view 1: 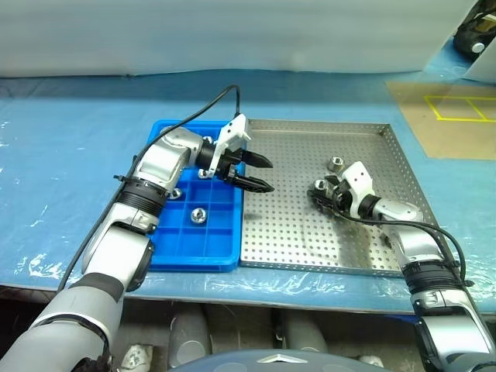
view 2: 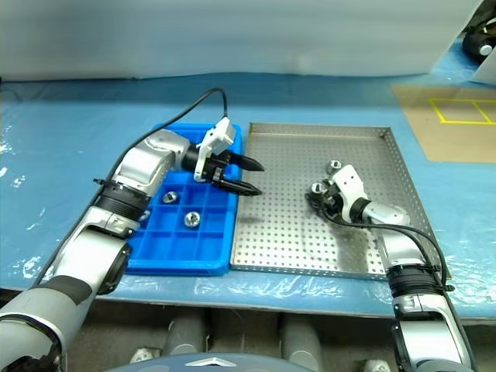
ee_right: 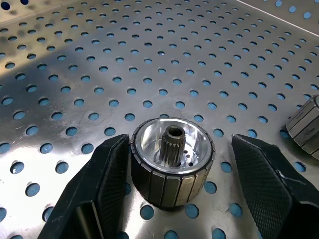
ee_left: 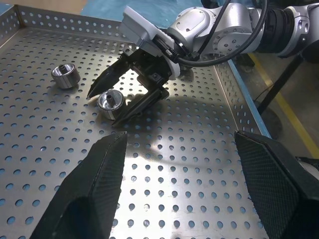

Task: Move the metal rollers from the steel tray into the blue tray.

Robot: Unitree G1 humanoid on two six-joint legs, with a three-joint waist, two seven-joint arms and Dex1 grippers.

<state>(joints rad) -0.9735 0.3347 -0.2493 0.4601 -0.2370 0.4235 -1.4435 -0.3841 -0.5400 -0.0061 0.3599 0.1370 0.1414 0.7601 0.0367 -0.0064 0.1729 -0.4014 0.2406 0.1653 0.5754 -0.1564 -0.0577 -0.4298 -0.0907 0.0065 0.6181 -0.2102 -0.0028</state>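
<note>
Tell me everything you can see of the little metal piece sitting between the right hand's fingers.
The roller is a short, shiny silver cylinder with a grooved side, a dished top and a small toothed hub in the middle. It stands upright on the perforated steel tray, between the open black fingers of the right hand. One finger looks against its side; the other stands clear.

Blue plastic sheet (view 1: 62, 155); yellow-taped brown board (view 1: 453, 116).

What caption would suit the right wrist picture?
Right gripper open around a metal roller standing on the steel tray.
</note>
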